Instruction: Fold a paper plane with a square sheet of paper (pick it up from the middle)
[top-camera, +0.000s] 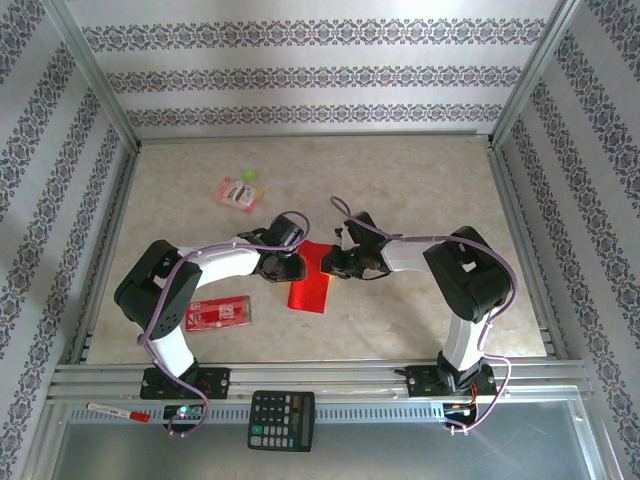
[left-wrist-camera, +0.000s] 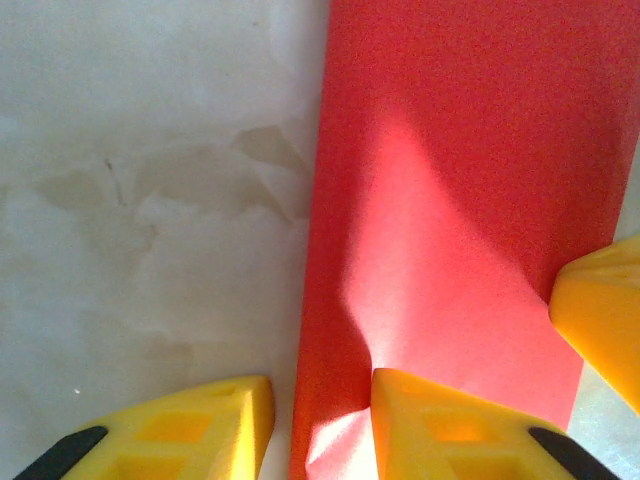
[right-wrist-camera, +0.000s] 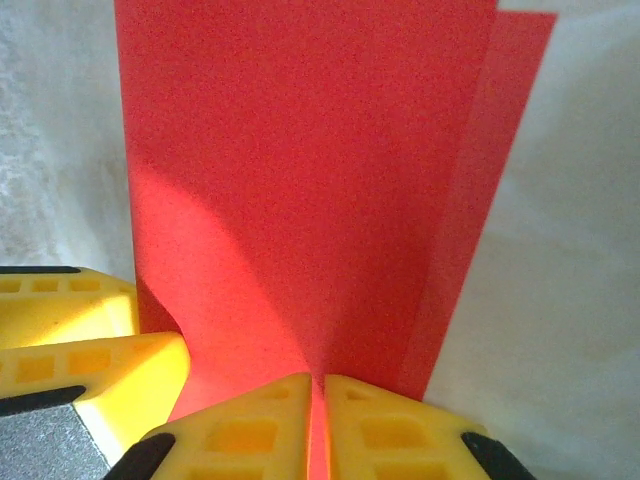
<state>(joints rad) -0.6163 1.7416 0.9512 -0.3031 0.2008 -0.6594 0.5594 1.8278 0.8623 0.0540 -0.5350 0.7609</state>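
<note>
The square sheet of paper (top-camera: 310, 290) is bright red and lies folded double as a narrow oblong at the middle of the table, one layer showing offset along its edge (right-wrist-camera: 500, 150). It has no pointed plane shape. My right gripper (top-camera: 336, 262) is shut on the paper's right side, about midway along its length, a thin red strip pinched between its yellow fingers (right-wrist-camera: 318, 420). My left gripper (top-camera: 297, 266) is open at the paper's left side, also about midway along. Its jaws straddle the sheet's left folded edge (left-wrist-camera: 320, 420), with one finger (left-wrist-camera: 450, 425) resting on the paper and the other on the table.
A red packet with white print (top-camera: 218, 313) lies left of the paper. A pink and white packet (top-camera: 240, 190) lies further back. A calculator (top-camera: 281, 419) and a pen (top-camera: 118, 411) rest on the near metal rail. Patterned walls and frame posts enclose the table.
</note>
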